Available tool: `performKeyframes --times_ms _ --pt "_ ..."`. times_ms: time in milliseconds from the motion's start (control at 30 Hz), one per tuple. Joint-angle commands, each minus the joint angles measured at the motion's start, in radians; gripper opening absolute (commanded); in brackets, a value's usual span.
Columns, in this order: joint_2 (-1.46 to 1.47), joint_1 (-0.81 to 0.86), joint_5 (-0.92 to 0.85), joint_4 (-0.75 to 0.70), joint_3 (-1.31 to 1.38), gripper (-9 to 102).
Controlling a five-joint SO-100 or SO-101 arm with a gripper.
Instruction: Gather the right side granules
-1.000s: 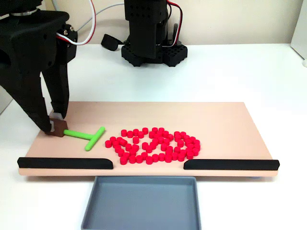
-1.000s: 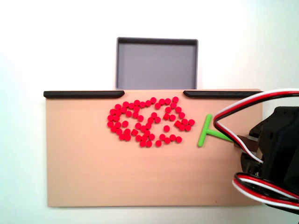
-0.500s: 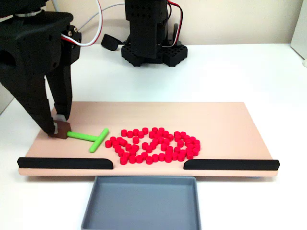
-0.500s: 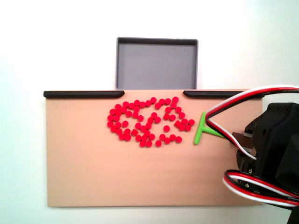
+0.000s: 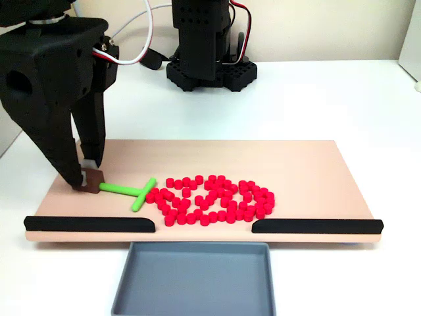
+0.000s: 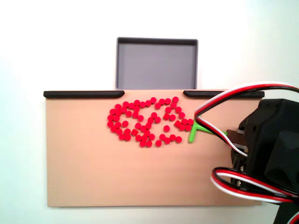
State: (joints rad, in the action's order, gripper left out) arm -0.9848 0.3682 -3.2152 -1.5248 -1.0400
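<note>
A shallow grey tray with a low raised rim sits on the white desk at the bottom centre of a fixed view, and at the top centre of the other fixed view. Nothing lies in it.

Just beside the tray lies a flat, smooth, pale tan board, a wide rectangle. Two long black strips run along the board's edge nearest the tray, with a gap between them facing the tray.

The granules are dozens of tiny bright red short cylinders, all alike, with a matte look. They lie in a loose oval cluster on the board, near the middle of the frame in both fixed views, close to the gap between the strips.

My tool, black and angular with red, white and black wires trailing from it, stands at the left of a fixed view. Its fingers are closed on a small brown block at the end of a bright green T-shaped stick. The stick lies flat on the board, and its crossbar touches the edge of the red cluster.
</note>
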Motion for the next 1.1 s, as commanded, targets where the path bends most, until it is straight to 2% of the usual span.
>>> performKeyframes --times_ms 0,1067 --pt "-0.002 -0.014 -0.400 -0.009 0.008 0" --pt "-0.014 -0.072 -0.308 -0.014 -0.005 0"
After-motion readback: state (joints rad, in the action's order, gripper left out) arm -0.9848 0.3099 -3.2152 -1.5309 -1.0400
